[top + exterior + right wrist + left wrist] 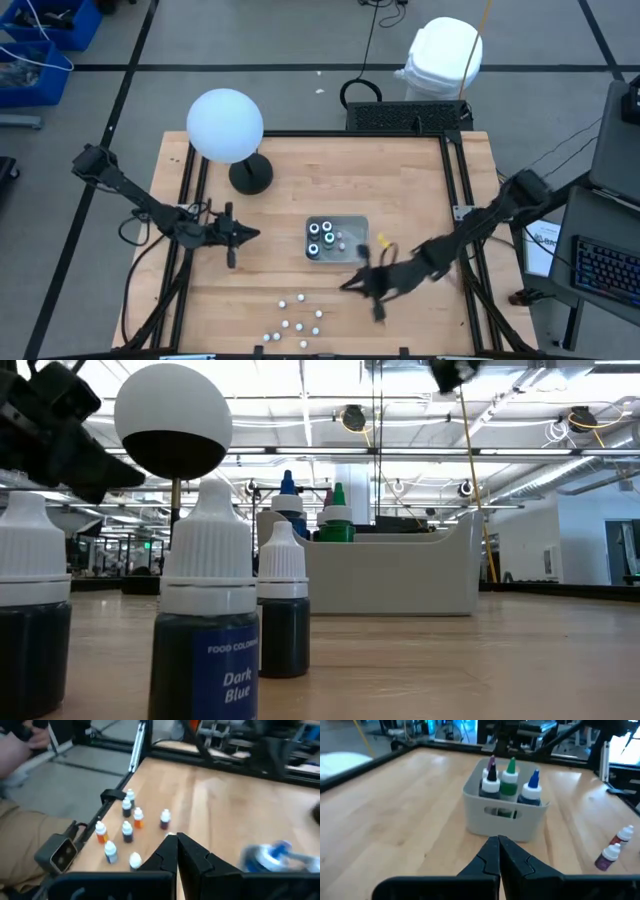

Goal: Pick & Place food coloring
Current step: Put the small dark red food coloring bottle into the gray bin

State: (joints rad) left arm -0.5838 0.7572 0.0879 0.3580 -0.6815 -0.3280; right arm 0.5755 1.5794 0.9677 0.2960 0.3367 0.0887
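My left fingers [498,851] hover pressed together, empty, pointing at the tray [506,814]. My right fingers [176,849] are likewise closed and empty, reaching past the tray toward the loose food coloring bottles [297,320]. Those stand upright, caps up, well apart from the tray on the tabletop [420,190]. Four larger bottles [510,781] stand upright inside the tray.
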